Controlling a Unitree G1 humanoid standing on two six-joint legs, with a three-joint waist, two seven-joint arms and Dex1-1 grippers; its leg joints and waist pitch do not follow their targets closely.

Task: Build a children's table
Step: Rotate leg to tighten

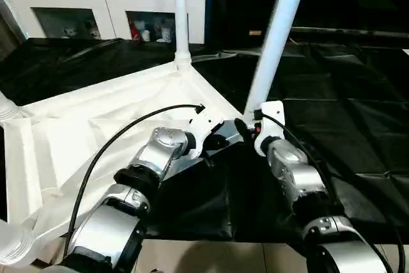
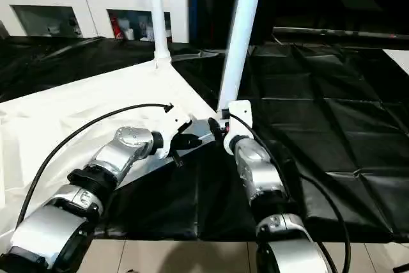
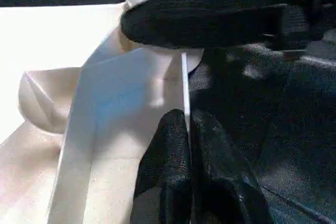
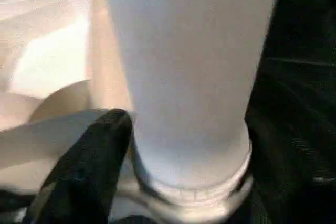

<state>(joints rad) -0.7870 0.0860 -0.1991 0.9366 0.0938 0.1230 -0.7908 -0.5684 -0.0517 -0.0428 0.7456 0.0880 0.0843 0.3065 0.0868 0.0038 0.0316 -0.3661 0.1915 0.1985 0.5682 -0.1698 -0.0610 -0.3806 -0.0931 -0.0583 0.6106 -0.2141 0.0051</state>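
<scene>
Two silver forearms reach forward from the near edge toward the near corner of an upside-down white plastic table top (image 1: 96, 116). The table top lies with its ribbed underside up on a work table draped in black cloth (image 1: 339, 107).

The left gripper (image 3: 188, 129) is clenched on the thin white rim of the table top at that corner, one black finger (image 3: 168, 156) on each side of the rim. Just beyond it, the right gripper (image 1: 246, 131) sits at the base of the nearest table leg (image 1: 276, 36). Its fingers stand wide around the leg's lower end, one black finger (image 4: 86, 166) lying against the tube. Whether it presses the tube or merely rests beside it cannot be told.

This leg rises from the corner socket and tilts toward the robot's right. Its collar (image 4: 194, 187) sits at the socket mouth.

Further back, a second white leg (image 1: 180, 11) stands nearly upright in the far corner socket. At the left edge, the bases of two more legs (image 1: 6, 110) are partly visible.

Beyond the work table stands a white cabinet (image 1: 108, 4) with small items on its shelves.
</scene>
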